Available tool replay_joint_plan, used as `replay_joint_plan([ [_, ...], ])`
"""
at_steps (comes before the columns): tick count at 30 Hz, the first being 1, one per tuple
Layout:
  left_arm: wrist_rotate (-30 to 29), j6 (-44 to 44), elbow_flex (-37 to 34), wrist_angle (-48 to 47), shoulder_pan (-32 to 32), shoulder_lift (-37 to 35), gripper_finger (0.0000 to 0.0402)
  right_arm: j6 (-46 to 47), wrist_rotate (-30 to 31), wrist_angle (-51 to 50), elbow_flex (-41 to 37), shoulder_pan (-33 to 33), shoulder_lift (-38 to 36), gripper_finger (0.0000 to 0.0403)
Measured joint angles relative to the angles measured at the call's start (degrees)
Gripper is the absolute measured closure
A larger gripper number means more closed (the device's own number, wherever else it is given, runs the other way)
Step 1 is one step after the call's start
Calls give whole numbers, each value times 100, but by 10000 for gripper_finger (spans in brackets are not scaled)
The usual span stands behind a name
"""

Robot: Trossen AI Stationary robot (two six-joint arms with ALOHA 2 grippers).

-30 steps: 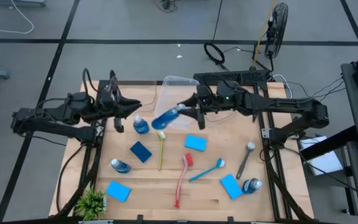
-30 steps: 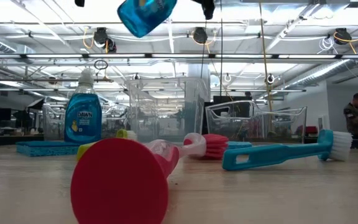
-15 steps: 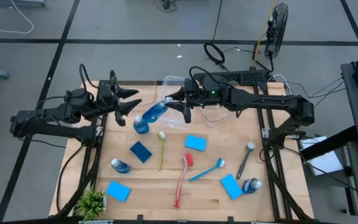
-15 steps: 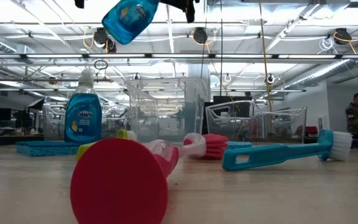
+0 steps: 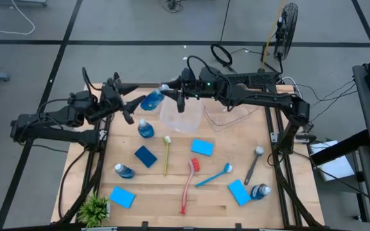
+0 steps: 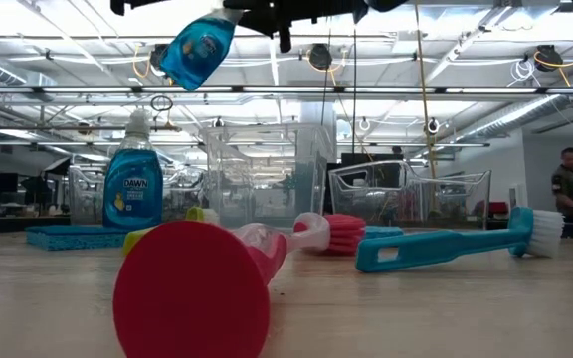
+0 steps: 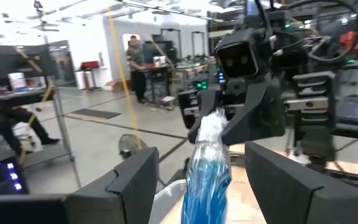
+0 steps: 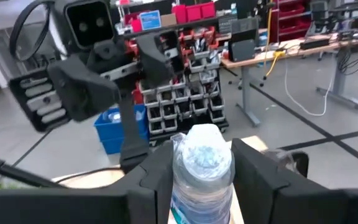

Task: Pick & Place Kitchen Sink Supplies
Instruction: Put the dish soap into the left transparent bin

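Blue-liquid bottle (image 5: 153,99) pinched at its cap end by right gripper (image 5: 174,94); left gripper (image 5: 128,101) spread open just short of its body; likely slick, bottom-heavy; grab mid-body.

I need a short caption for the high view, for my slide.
Right gripper holds a soap bottle in the air toward the open left gripper, above a table of brushes and sponges.
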Motion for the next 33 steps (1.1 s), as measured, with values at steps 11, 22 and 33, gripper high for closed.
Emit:
replay_joint_plan([
  [11, 228, -3, 0, -28, 759, 428, 162, 2, 3, -40, 287, -216, 318, 282],
  [22, 1158, -59, 1229, -1655, 1242, 1171, 162, -52, 18, -73, 295, -285, 318, 282],
  [33, 1576, 479, 2609, -2973, 1547, 2309, 163, -199, 178, -378, 293, -263, 318, 282],
])
